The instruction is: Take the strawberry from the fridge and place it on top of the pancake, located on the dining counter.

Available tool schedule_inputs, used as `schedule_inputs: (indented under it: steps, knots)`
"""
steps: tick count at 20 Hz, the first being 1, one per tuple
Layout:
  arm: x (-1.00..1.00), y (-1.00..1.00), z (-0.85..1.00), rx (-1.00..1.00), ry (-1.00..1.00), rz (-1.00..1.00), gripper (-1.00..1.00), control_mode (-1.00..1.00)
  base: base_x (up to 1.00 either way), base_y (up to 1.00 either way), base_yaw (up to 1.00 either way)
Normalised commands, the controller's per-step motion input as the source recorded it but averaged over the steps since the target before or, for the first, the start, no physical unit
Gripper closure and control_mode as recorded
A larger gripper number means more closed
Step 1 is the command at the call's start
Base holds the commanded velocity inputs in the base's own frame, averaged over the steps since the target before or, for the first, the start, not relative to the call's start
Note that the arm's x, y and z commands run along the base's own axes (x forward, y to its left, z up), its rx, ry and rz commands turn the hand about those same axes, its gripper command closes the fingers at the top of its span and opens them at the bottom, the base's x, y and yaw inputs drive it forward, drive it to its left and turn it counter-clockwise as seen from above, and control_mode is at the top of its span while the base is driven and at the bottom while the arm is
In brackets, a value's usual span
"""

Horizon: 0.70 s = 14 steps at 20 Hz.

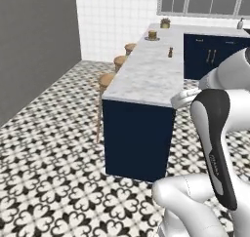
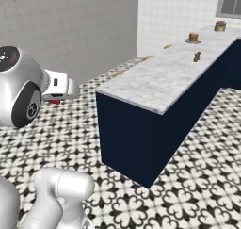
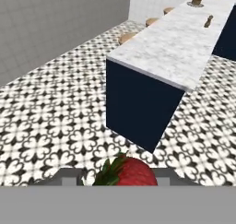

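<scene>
Strawberry (image 3: pixel 125 171): red, glossy, roundish, green leafy cap to its left; sits at the bottom of the hand view, pinched in the nearly closed gripper (image 3: pixel 120 178), held above the floor and well apart from the counter.

Dining counter (image 1: pixel 146 72): long slab, white-grey marble top, navy blue base panels.

Pancake (image 1: pixel 152 34): short golden-tan stack on a small grey plate, far end of the counter.

Stools (image 1: pixel 106 80): 3, round wooden seats, along the counter's side.

Floor (image 1: pixel 49 172): black-and-white patterned tile.
</scene>
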Motion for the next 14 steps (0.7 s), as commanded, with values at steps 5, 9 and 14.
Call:
schedule_inputs:
  steps: [5, 9, 14]
  knots:
    - [0.0, 0.0, 0.0, 0.0, 0.0, 0.0, 1.0, 1.0, 0.46, 1.0, -0.31]
    - [0.0, 0.0, 0.0, 0.0, 0.0, 0.0, 1.0, 1.0, 0.54, 1.0, -0.31]
    - [0.0, 0.0, 0.0, 0.0, 0.0, 0.0, 1.0, 1.0, 0.67, 1.0, -0.31]
